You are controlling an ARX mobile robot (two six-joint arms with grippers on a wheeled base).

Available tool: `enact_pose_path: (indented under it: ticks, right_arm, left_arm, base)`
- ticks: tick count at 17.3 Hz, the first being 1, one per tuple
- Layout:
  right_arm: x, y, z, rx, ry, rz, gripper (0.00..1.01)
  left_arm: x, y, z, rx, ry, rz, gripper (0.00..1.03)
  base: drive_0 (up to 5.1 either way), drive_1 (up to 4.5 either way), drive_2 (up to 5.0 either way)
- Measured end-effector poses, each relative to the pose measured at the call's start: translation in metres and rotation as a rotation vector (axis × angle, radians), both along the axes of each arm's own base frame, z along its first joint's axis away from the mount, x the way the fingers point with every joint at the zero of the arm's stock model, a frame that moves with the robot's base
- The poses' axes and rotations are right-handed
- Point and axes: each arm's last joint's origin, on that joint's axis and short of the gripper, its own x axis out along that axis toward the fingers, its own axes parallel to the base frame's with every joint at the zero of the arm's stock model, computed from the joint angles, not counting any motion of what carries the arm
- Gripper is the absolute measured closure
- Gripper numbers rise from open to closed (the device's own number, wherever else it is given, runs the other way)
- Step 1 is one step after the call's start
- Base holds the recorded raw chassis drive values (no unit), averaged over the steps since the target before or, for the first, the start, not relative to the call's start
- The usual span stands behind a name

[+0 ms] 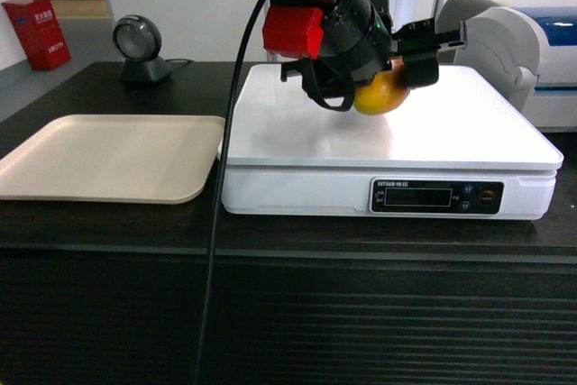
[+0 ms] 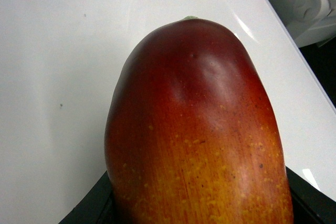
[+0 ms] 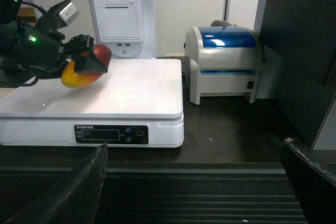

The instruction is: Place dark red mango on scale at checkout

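Note:
The dark red mango [image 1: 380,95], red at one end and orange-yellow at the other, hangs low over the back middle of the white scale [image 1: 451,132]. My left gripper [image 1: 393,78] is shut on it. In the left wrist view the mango [image 2: 194,129] fills the frame, with black fingertips [image 2: 86,208] at its sides and the scale platform [image 2: 52,77] behind. The right wrist view shows the mango [image 3: 84,72] close over the platform [image 3: 136,93]; I cannot tell whether they touch. My right gripper [image 3: 194,187] is open and empty before the ribbed front of the checkout [image 3: 210,192].
A beige tray [image 1: 108,155] lies left of the scale. A barcode scanner [image 1: 140,47] stands behind the tray. A white and blue label printer [image 3: 226,61] sits right of the scale. A white terminal [image 3: 121,19] rises behind the scale.

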Motion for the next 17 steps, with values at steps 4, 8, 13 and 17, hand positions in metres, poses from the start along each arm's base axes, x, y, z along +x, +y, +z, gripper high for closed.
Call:
enact_pose_path:
  ticks: [4, 8, 13, 17]
  right_arm:
    - [0.000, 0.000, 0.000, 0.000, 0.000, 0.000, 0.03]
    - [0.000, 0.000, 0.000, 0.000, 0.000, 0.000, 0.03]
    - [0.000, 0.000, 0.000, 0.000, 0.000, 0.000, 0.03]
    - [0.000, 0.000, 0.000, 0.000, 0.000, 0.000, 0.03]
  left_arm:
    - [0.001, -0.003, -0.006, -0.001, 0.026, 0.013, 0.43]
    - [0.004, -0.006, -0.013, 0.004, 0.047, 0.034, 0.43]
    - [0.006, -0.009, -0.018, 0.031, 0.055, 0.044, 0.17]
    - [0.006, -0.011, -0.015, 0.030, 0.032, 0.032, 0.05]
  base:
    - [0.0, 0.00, 0.0]
    - [0.0, 0.00, 0.0]
    - [0.0, 0.00, 0.0]
    - [0.0, 0.00, 0.0]
